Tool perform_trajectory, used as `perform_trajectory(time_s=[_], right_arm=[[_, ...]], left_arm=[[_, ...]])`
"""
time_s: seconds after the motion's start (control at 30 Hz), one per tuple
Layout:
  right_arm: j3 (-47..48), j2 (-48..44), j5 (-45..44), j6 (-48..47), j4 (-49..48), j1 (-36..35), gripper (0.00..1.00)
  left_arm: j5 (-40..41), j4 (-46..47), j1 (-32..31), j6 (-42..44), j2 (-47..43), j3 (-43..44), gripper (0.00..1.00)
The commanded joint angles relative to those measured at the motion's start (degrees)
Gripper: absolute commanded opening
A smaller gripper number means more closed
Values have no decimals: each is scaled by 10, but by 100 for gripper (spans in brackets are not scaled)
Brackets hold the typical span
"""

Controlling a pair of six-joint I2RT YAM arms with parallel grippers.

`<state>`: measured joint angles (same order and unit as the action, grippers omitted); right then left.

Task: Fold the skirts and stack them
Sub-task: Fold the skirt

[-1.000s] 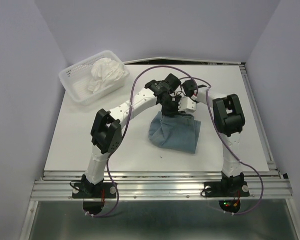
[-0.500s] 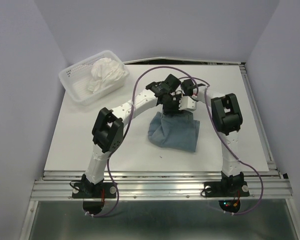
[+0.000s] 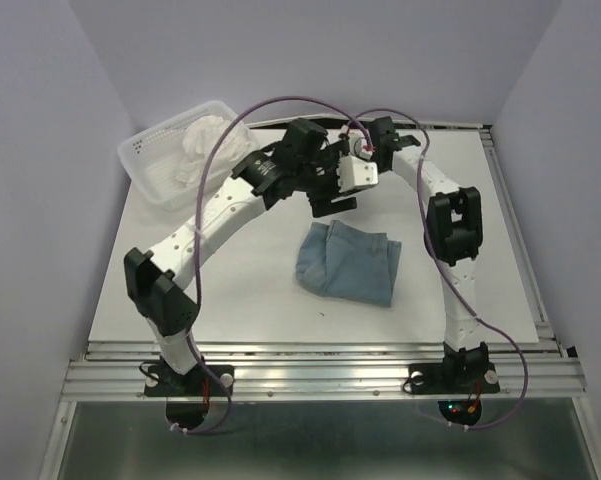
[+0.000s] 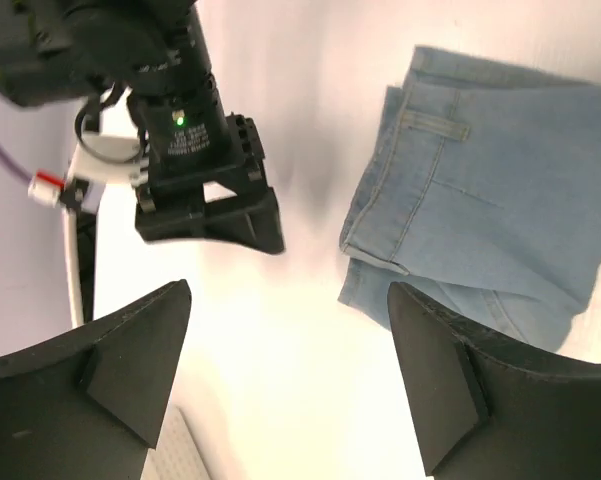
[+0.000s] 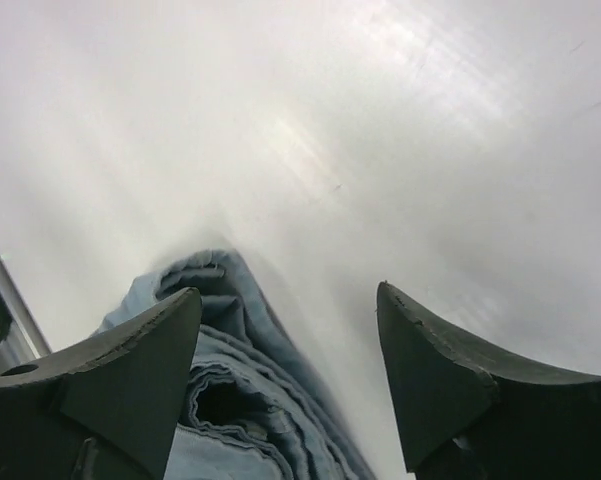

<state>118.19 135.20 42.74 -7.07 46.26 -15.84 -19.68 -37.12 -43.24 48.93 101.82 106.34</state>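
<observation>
The blue skirt [image 3: 348, 262] lies folded at the middle of the table [image 3: 180, 285]. Our left gripper [image 4: 285, 390] and right gripper [image 5: 285, 370] hang spread and empty above its far edge, probably so the fold lies undisturbed. The white skirt [image 3: 198, 138] sits crumpled in the basket [image 3: 152, 172], far left.

The left arm [image 3: 220, 205] hides part of the white skirt [image 3: 198, 138] and basket [image 3: 145, 152]; the blue skirt [image 4: 490, 190] runs off the left wrist view's right edge.

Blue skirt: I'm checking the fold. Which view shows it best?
Top external: the whole folded blue skirt lies unobstructed. Left wrist shows its waistband end sharply but cropped by the frame. Right wrist shows only a blurred folded edge.
</observation>
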Motion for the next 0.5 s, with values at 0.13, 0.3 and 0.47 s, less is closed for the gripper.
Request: perform_trajectory(time_s=[0.13,0.3,0.47], right_arm=[[91,-47,-28,-77,64,40,73],[-28,-121,-33,-156,67,40,68],[-19,-107,-6,-207,108,18,64]], left_arm=[[-118,56,96,-210,-130,-148,91],[-263,145,173,-362,-138,-328,75],[-298,256,175,-453,-131,-434,71]])
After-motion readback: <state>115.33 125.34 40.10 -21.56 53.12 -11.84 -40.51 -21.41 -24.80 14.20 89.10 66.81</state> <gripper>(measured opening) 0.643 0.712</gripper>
